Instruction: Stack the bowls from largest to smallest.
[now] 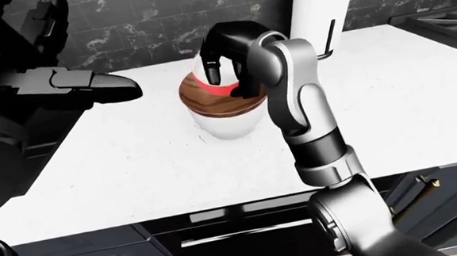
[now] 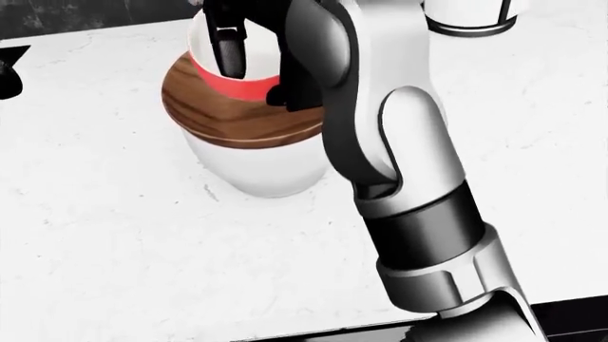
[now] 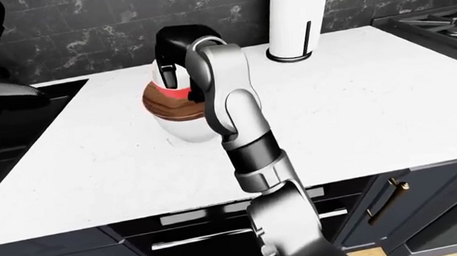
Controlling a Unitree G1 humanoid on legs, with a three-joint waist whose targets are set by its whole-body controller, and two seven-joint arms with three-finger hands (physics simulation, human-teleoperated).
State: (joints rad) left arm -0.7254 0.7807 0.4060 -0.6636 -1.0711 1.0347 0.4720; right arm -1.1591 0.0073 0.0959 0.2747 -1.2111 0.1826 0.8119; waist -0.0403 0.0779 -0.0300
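Already a stack is seen on the white counter (image 1: 418,110), set toward its far edge by the dark backsplash: a large white bowl (image 2: 256,167) at the bottom, a wooden bowl (image 2: 228,117) nested in it, and a small red-and-white bowl (image 2: 237,84) on top, round whose rim the fingers of the right hand (image 1: 228,56) are curled. For the step to be done well, the small bowl should be lowered level and centred until it is seated, and the fingers opened only then and lifted straight up so the stack is not dragged. Lastly, the left hand (image 1: 91,89) is held out flat and apart near the counter's left edge, holding nothing.
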